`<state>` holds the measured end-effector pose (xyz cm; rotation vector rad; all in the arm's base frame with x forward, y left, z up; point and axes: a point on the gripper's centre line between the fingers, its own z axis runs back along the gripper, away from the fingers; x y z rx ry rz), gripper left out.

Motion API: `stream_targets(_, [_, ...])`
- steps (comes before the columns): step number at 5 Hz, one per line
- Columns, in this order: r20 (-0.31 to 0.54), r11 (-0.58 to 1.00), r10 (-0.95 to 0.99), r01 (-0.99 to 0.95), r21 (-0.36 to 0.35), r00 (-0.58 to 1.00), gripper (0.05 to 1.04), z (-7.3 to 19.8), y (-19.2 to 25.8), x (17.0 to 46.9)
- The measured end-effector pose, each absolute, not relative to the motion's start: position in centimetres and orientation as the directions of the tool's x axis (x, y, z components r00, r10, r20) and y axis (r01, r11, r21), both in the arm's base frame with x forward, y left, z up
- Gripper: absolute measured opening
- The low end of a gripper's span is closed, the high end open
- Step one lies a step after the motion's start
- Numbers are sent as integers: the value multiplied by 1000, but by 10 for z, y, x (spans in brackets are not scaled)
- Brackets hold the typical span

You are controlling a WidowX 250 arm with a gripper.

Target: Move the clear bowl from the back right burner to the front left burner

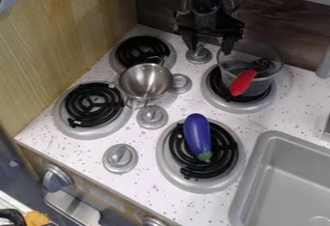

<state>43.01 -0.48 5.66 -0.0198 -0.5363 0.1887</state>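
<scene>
My hand (210,50) hangs wide beside the clear container (260,84) on its burner (226,104); likely light, stiff, slick-walled; best pinched at the rim, clear of the red-handled utensil (243,82).

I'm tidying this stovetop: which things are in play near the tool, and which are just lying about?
Nearest the tool:
back knob
clear container
red-and-black item inside it

Lying about:
metal bowl
purple eggplant, on a burner
</scene>
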Motion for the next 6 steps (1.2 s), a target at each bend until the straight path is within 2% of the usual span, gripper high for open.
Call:
stream_targets(2, [551, 980, 199, -164, -111, 810, 999, 45, -10, 449])
stream_targets(6, [486, 977, 207, -155, -145, 849, 1000, 9, -17, 448])
